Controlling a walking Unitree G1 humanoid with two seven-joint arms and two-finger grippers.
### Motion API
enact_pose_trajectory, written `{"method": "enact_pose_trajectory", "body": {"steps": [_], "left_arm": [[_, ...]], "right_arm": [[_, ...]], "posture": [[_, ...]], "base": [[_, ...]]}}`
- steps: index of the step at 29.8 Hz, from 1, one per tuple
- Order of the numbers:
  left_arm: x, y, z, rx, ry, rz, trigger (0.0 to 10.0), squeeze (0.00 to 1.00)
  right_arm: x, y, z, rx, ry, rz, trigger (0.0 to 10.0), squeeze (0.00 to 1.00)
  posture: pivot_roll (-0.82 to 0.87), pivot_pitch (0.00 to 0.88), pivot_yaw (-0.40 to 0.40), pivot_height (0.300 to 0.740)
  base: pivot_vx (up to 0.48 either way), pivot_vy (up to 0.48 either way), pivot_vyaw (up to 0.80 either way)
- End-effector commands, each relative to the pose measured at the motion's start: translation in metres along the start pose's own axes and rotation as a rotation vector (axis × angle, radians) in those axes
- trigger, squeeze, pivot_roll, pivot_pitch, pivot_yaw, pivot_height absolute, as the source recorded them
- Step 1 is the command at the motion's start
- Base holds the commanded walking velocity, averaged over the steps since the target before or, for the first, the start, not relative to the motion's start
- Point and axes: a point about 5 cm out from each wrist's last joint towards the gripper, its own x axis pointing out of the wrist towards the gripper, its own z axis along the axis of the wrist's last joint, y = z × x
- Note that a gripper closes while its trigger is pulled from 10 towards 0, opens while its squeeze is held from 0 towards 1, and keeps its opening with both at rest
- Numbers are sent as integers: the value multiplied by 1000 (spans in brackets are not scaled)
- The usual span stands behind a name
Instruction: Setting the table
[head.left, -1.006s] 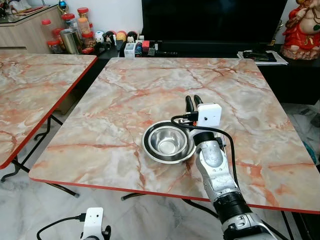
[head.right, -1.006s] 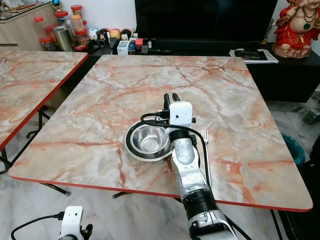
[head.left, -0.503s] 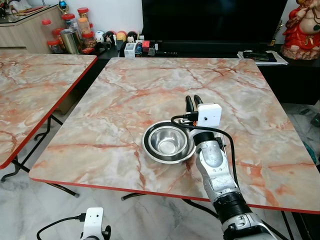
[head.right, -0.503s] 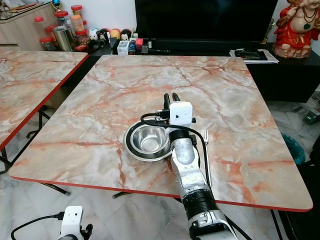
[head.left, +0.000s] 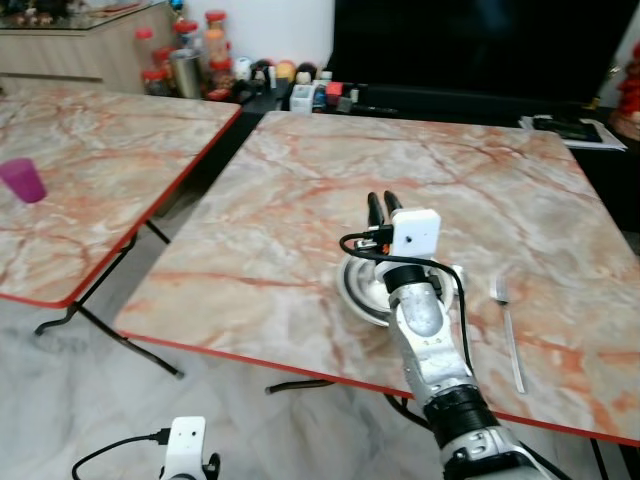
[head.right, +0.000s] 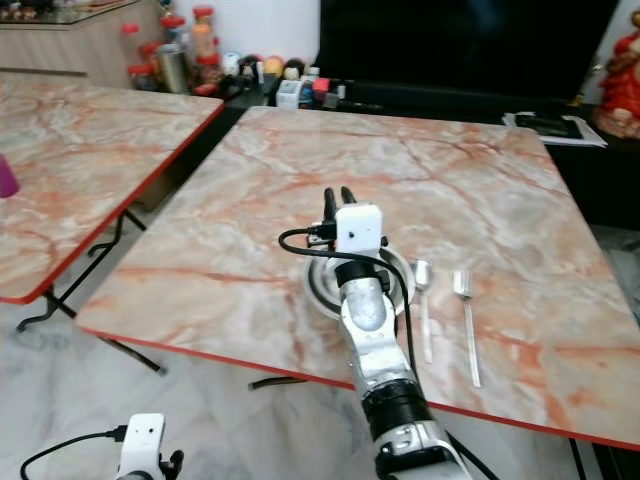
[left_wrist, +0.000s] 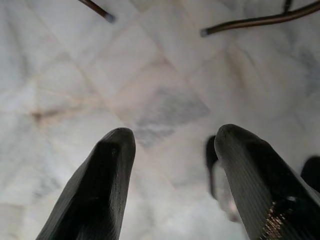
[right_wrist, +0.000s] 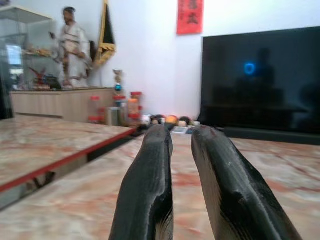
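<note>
A steel bowl set in a plate (head.right: 318, 285) sits near the front edge of the marble table (head.left: 300, 190), mostly hidden behind my right forearm. To its right lie a spoon (head.right: 423, 300) and a fork (head.right: 466, 322), side by side, handles toward me. My right gripper (head.left: 380, 203) hovers just beyond the bowl, pointing away over the table, its two fingers (right_wrist: 150, 190) close together with nothing between them. My left gripper (left_wrist: 172, 137) hangs low beside the table, open, pointing at the tiled floor.
A second marble table (head.left: 90, 170) stands to the left with a purple cup (head.left: 22, 181) on it; a floor gap separates the two tables. Jars and small items (head.left: 200, 60) line a low dark TV cabinet behind. Folding table legs (head.left: 110, 335) cross the floor.
The whole view has swung left and shifted, bringing the purple cup and more of the left table into sight. My right arm has moved over the bowl.
</note>
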Motion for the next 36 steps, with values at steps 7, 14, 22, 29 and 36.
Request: {"method": "enact_pose_trajectory", "body": {"steps": [7, 14, 22, 29, 36], "left_arm": [[0, -4, 2, -11, -12, -2, 10000, 0], [1, -3, 3, -22, -11, 0, 10000, 0], [1, -3, 4, -19, -12, -3, 10000, 0], [1, -1, 5, -17, -12, -1, 10000, 0], [1, -1, 5, -9, -12, -2, 10000, 0]], "right_arm": [[1, -10, -2, -14, 11, -25, 10000, 0], [2, -10, -2, -10, 16, -40, 10000, 0], [2, -12, -4, 1, 34, -61, 10000, 0], [1, -13, -5, 7, 32, -69, 10000, 0], [-1, -16, -6, 10, 35, -82, 10000, 0]], "posture": [[21, 0, 19, 736], [23, 0, 24, 736], [25, 0, 30, 736], [23, 0, 39, 736], [14, 0, 44, 736]], "base": [[0, 0, 0], [0, 70, 0], [0, 442, 0], [0, 438, -291], [0, 398, 0]]}}
